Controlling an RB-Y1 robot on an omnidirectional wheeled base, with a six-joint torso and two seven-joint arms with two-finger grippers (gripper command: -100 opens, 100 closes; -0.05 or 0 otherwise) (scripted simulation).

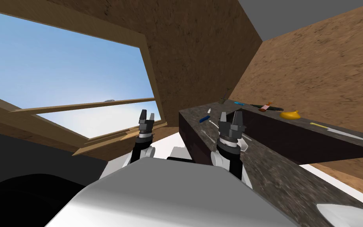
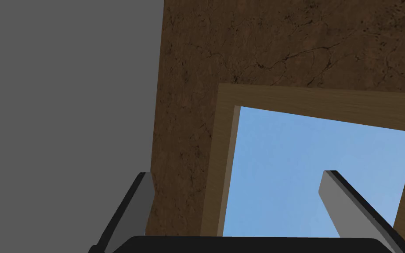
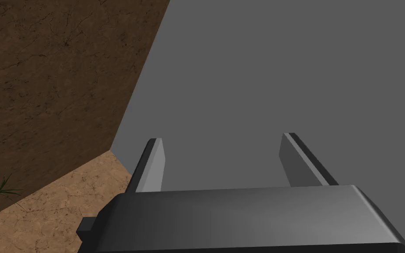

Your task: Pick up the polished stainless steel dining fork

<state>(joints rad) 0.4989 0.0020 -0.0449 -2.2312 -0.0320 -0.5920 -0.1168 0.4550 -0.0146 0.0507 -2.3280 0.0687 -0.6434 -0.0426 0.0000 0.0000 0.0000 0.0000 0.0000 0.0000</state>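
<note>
Left gripper (image 1: 147, 113) and right gripper (image 1: 230, 114), two total, both jaws wide open, empty; one slim grey utensil (image 1: 213, 123) at right gripper's 9 o'clock on dark countertop (image 1: 279, 169).

Light was flat and even, brightest at the window (image 1: 58, 59), far left. Table (image 1: 279, 173) top looked smeared and streaked at its near end, its side face in shade. Walls (image 1: 200, 47) splayed toward the corners; the near-left corner was black.

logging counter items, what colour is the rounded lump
Yellow-orange lump, best in the head view.
</note>
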